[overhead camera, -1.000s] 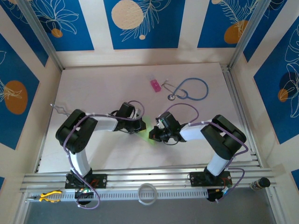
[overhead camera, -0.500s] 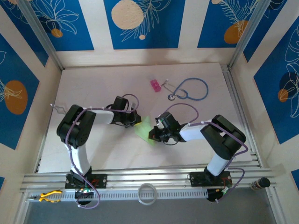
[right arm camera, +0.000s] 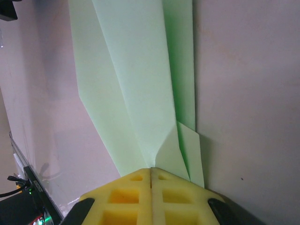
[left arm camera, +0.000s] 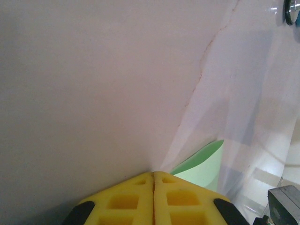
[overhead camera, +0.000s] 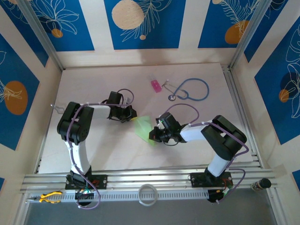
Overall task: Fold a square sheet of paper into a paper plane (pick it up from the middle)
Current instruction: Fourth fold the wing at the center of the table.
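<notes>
The paper plane (overhead camera: pixel 143 126), the light-green sheet folded into long layered flaps, lies on the white table (overhead camera: pixel 93 150) between the two arms. My right gripper (overhead camera: pixel 153 135) is shut on its near end. In the right wrist view the yellow fingertips (right arm camera: pixel 164 180) pinch the folded layers, and the plane (right arm camera: pixel 136 84) stretches away from my right gripper (right arm camera: pixel 151 169). My left gripper (overhead camera: pixel 132 112) stands shut and empty just up-left of the paper, apart from it. In the left wrist view a green corner of the plane (left arm camera: pixel 204 168) shows to the right of my left gripper (left arm camera: pixel 153 174).
A small pink block (overhead camera: pixel 155 85) and a blue stethoscope (overhead camera: pixel 190 89) lie at the back of the table. The stethoscope's metal chest piece (left arm camera: pixel 293 9) shows at the top right of the left wrist view. A white ring (overhead camera: pixel 148 193) sits on the front rail.
My left gripper has drawn back up and to the left, away from the paper, uncovering more of it. The right gripper has stayed put, still shut on the plane.
</notes>
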Motion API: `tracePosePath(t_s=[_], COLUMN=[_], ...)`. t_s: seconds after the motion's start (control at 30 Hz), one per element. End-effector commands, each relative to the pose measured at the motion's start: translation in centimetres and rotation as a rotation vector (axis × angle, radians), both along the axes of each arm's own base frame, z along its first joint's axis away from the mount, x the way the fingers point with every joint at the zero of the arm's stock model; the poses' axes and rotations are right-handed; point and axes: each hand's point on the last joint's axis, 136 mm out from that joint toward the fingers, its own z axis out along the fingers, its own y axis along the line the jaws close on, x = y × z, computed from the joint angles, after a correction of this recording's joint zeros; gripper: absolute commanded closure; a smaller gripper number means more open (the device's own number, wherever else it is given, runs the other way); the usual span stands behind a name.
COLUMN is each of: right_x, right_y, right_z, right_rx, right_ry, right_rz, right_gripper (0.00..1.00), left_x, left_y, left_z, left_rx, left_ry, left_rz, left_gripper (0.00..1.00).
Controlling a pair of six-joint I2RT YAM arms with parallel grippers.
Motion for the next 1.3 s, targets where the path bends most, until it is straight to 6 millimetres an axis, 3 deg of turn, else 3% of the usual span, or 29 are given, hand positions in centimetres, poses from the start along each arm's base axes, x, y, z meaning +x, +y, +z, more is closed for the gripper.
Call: tracePosePath(t_s=[0.0,0.33,0.47,0.6,0.7,0.87,1.07,1.27], right_x=[-5.9,-5.4,-4.7,-4.0,-3.6,-3.2,-2.3,-0.7], right_y=[-5.5,-5.4,-5.3,-5.2,-5.2,-4.7,-3.3,-0.7], right_z=[-6.4,-5.4,-4.9,-4.4,-4.2,-3.4,-1.2,2.3], right_rx=[-0.283,-0.286,-0.265,-0.25,-0.254,-0.205,-0.145,-0.052], right_ry=[0.229,0.192,0.183,0.174,0.17,0.147,0.116,0.04], right_rz=[0.032,0.115,0.125,0.123,0.093,0.057,0.043,0.046], right_gripper=[1.0,1.0,1.0,1.0,1.0,0.99,0.97,0.93], left_x=[2.1,2.4,1.1,-1.5,-3.8,-5.8,-6.5,-7.3], left_y=[3.1,3.4,3.3,0.6,-2.4,-5.3,-4.3,-3.3], left_z=[-1.6,3.5,5.0,5.7,5.1,3.1,-1.2,-3.2], left_rx=[0.118,0.094,0.064,0.014,-0.009,0.004,0.085,0.115], left_ry=[-0.028,-0.114,-0.134,-0.145,-0.133,-0.117,-0.03,-0.002], left_rz=[0.085,0.126,0.135,0.057,-0.038,-0.122,-0.096,-0.086], left_gripper=[0.9,0.9,0.89,0.88,0.88,0.87,0.89,0.89])
